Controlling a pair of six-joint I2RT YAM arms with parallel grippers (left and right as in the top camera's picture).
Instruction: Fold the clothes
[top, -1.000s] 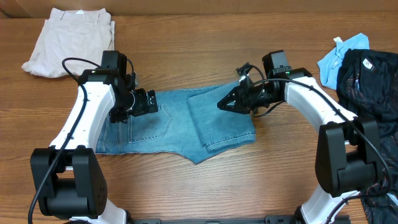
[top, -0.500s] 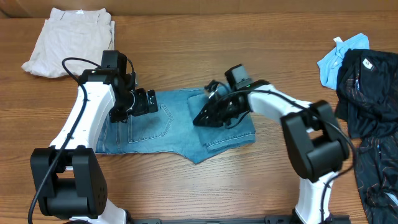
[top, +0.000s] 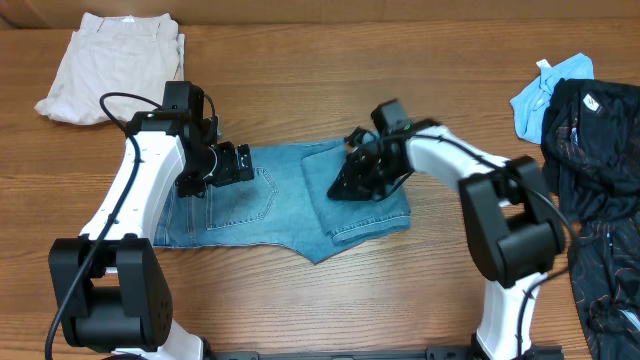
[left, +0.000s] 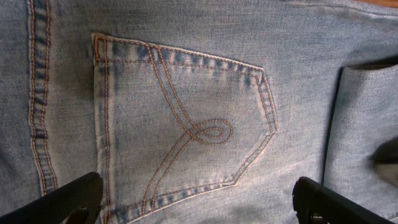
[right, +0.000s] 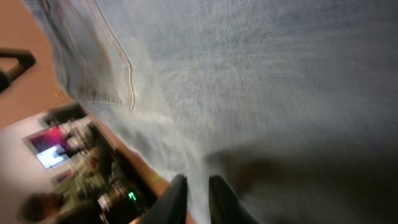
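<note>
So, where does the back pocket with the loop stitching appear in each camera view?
Overhead: the back pocket lies left of centre, on the flat part of the jeans.
Left wrist: the back pocket fills the middle of the picture.
Right wrist: only its stitched edge shows, blurred, at the upper left.
Shared landmark: the folded leg, directly right of the pocket in the overhead and left wrist views.

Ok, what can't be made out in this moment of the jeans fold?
- Right wrist view: blur; whether the right gripper pinches the jeans cannot be told.
- Left wrist view: the bottom edge cuts off most of the left gripper, though its fingers stand wide apart.
- Overhead: the right edge cuts off the black clothes.
</note>
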